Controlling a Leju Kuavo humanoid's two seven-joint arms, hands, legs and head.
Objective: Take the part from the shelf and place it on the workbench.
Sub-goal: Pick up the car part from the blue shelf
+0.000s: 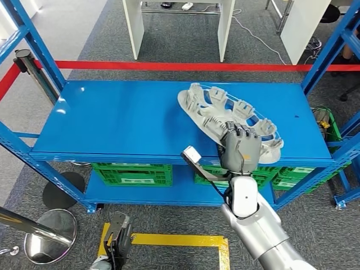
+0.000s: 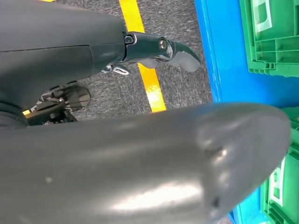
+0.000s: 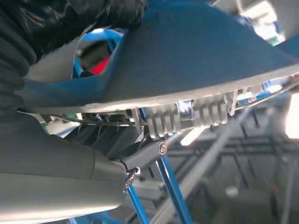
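right robot hand point(image 1: 241, 147) clamped on the near rim of the part point(image 1: 220, 109), which lies at the shelf point(image 1: 127, 118) front edge, right of middle | risk: long part held at one rim may tip, slip or catch | left robot hand point(image 1: 120, 239) hangs low, state unclear

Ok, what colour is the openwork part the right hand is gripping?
Pale grey openwork plastic part, clearest in the head view.

The right hand point(image 1: 241, 147) covers the near edge of the grey part point(image 1: 229, 112), so its fingertips stay hidden under there. Down low, the left hand point(image 1: 120, 239) runs off the bottom edge. In the right wrist view, the shelf frame point(image 3: 169, 186) behind is blurred.
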